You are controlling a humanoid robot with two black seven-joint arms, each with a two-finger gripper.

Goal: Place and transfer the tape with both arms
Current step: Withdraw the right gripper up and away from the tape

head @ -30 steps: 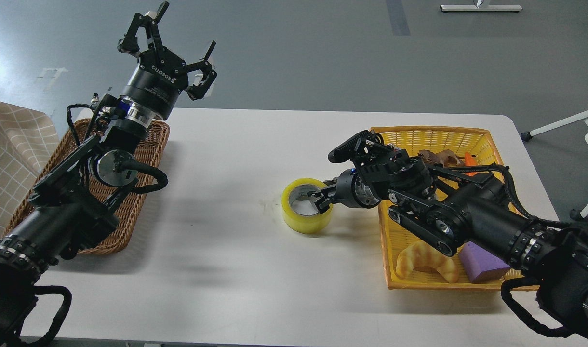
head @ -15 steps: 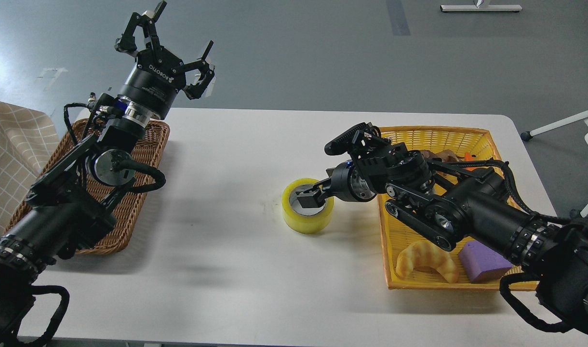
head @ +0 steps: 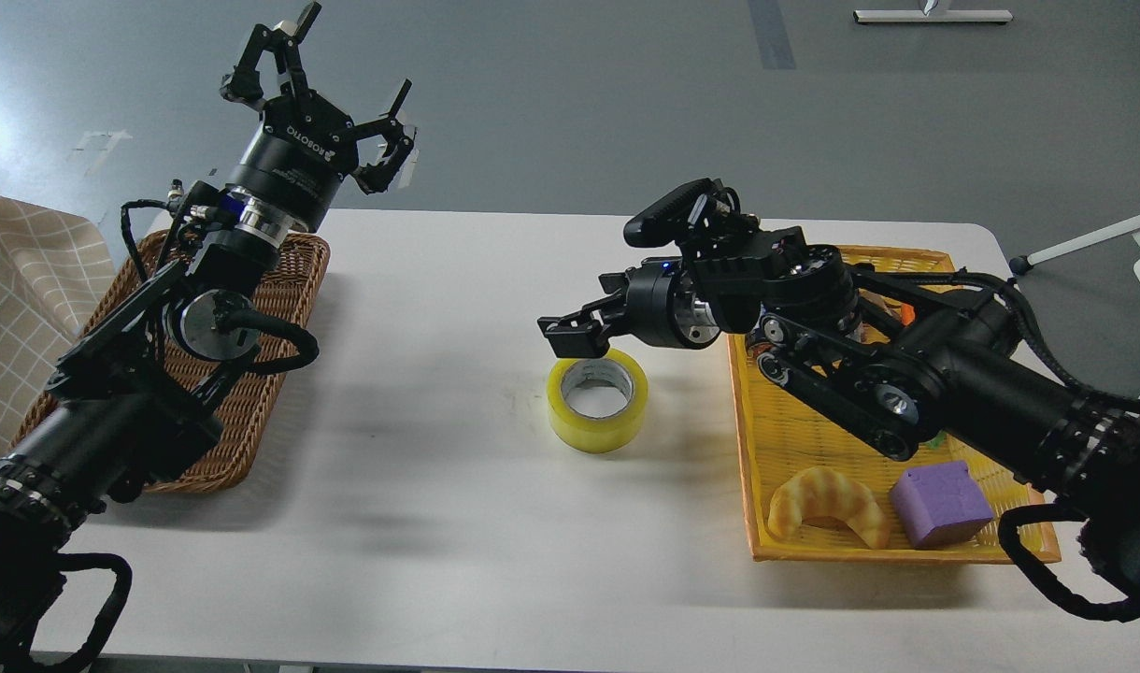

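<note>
The tape (head: 592,433), a yellow roll with a grey-white core, lies flat on the white table (head: 439,523) near its middle. My right gripper (head: 576,323) hovers just above the roll's far rim. Its fingers are spread and hold nothing, clear of the roll. My left gripper (head: 338,80) is open and empty. It is raised high over the far end of the brown wicker basket (head: 252,411) at the left, far from the tape.
A yellow basket (head: 748,449) to the right of the tape holds a croissant (head: 827,505), a purple block (head: 939,503) and small items under my right arm. A checked cloth (head: 19,308) hangs at the left edge.
My right gripper let go of the tape's wall, opened, and rose up and to the left above the roll. The tape stayed on the table. The left arm barely moved.
</note>
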